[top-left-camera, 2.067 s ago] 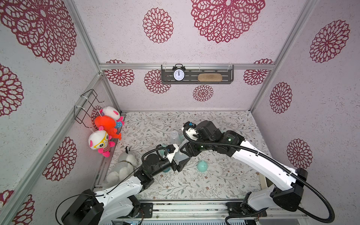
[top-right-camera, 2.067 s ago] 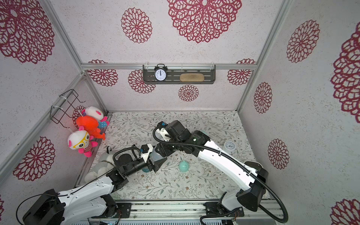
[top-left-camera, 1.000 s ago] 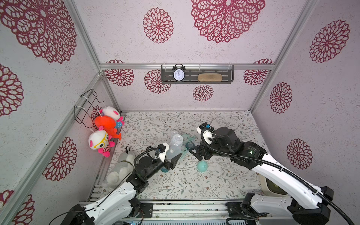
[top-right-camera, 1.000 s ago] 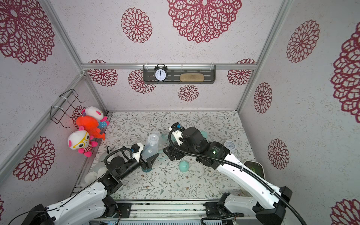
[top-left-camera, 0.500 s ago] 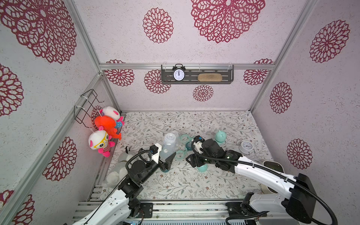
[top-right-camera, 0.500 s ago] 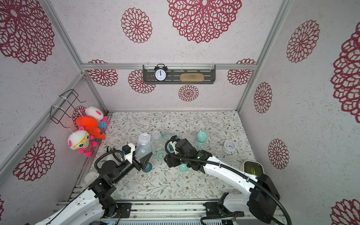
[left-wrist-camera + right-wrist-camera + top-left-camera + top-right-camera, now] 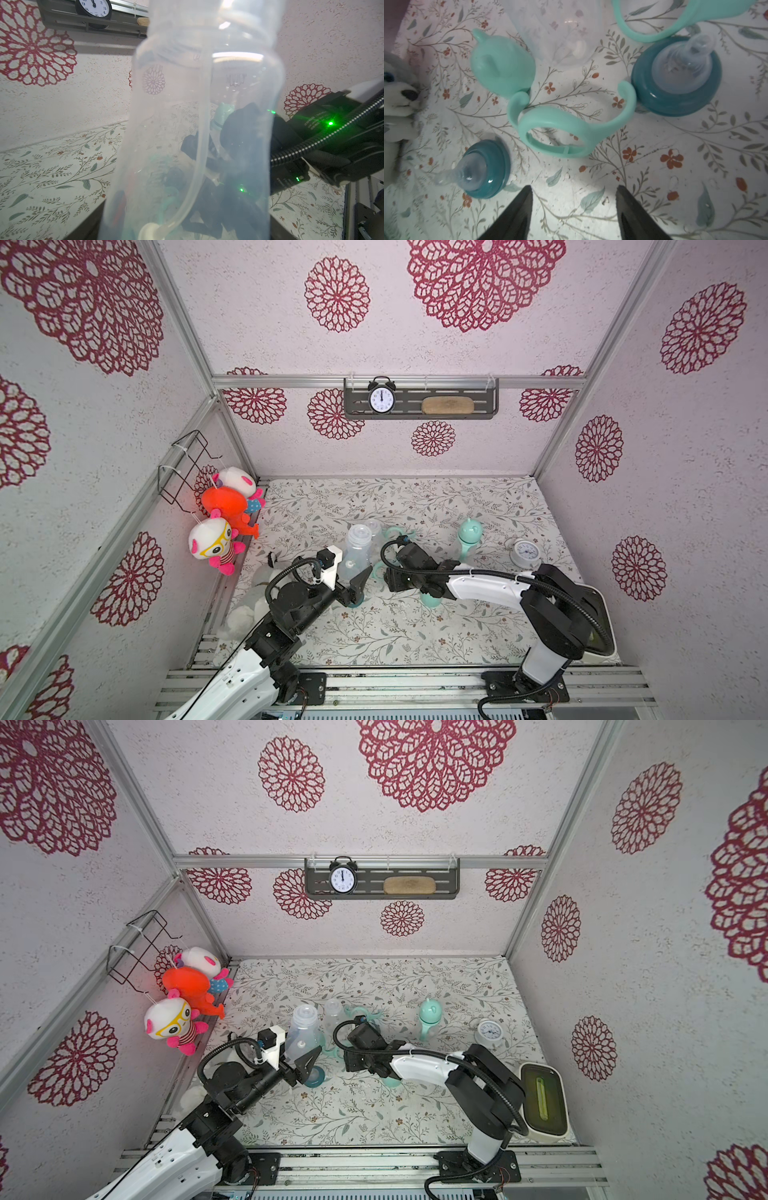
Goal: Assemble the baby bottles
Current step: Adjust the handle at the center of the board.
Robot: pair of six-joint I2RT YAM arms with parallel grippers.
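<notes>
Top view: bottles, 3. The held bottle (image 7: 357,549), neck up, is clamped in the closed left gripper (image 7: 356,572); bare bottle (image 7: 373,529) just beside it; capped bottle (image 7: 469,537) well apart.
Left wrist: held bottle (image 7: 203,124), 1, fills frame.
Right wrist: right gripper (image 7: 573,207), fingers apart, empty; collars, 2 (image 7: 496,158) (image 7: 675,99); rings, 2 (image 7: 560,119) (image 7: 716,10); cap (image 7: 502,64), 1; all on mat (image 7: 654,187).

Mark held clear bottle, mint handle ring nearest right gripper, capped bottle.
held clear bottle (image 7: 357,556), in a top view, on its body
mint handle ring (image 7: 556,120), right wrist view, on its band
capped bottle (image 7: 470,529), in a top view, on its cap
</notes>
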